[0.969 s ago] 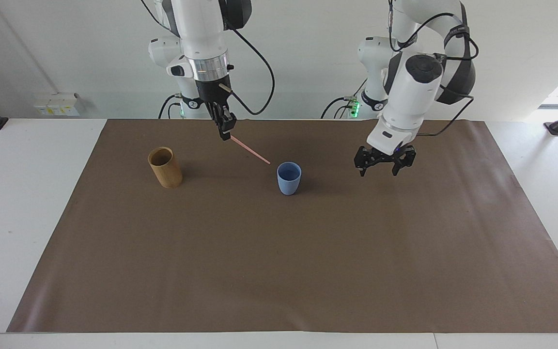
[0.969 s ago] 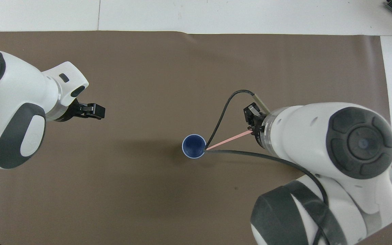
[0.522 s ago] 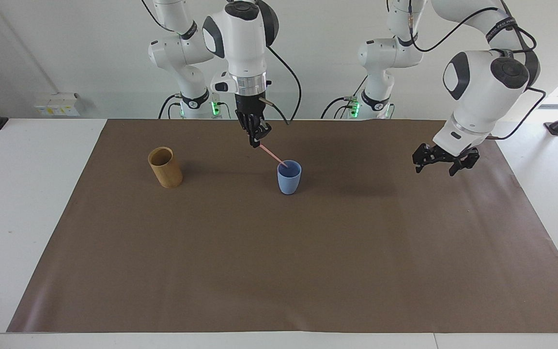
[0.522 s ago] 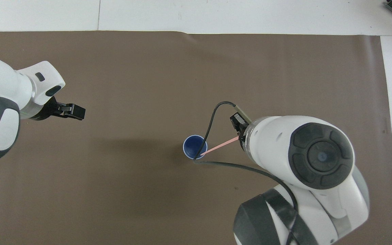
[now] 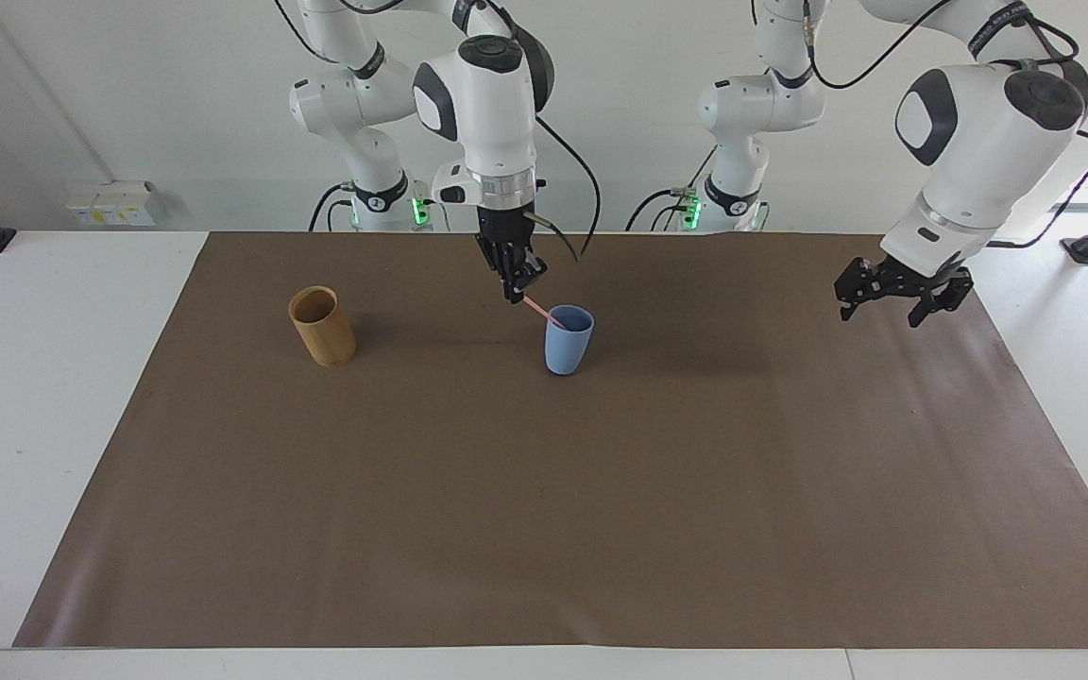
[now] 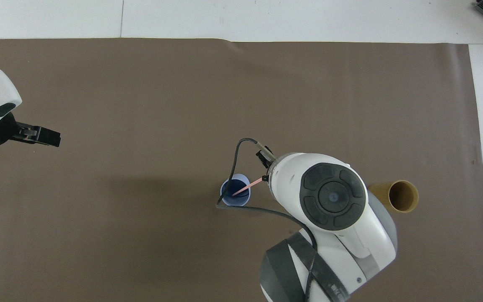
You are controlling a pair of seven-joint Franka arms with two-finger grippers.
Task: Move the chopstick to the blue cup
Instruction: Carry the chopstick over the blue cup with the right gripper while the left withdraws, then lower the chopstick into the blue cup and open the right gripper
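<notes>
The right gripper (image 5: 515,288) hangs just above the rim of the blue cup (image 5: 567,348), on the side of the cup toward the right arm's end of the table. Its fingertips are closed together on the upper end of the pale pink chopstick (image 5: 538,308). From the fingertips the chopstick slants down and away, and its lower end is already inside the mouth of the cup, as the overhead view shows. The cup looks a little tilted, leaning away from this gripper; I judge that the chopstick may be pressing on its inner wall.

The tan bamboo cup (image 5: 321,325) stands well apart from the right gripper, toward the right arm's end of the table, and it looks empty.

The left gripper (image 5: 900,295) waits over the brown mat (image 5: 544,529) near the left arm's end, with its fingers spread apart and holding nothing.

To my judgement the transfer is almost done: the chopstick is in the cup but not yet released. What is left is to open the fingers and lift the gripper away without tipping the cup.
</notes>
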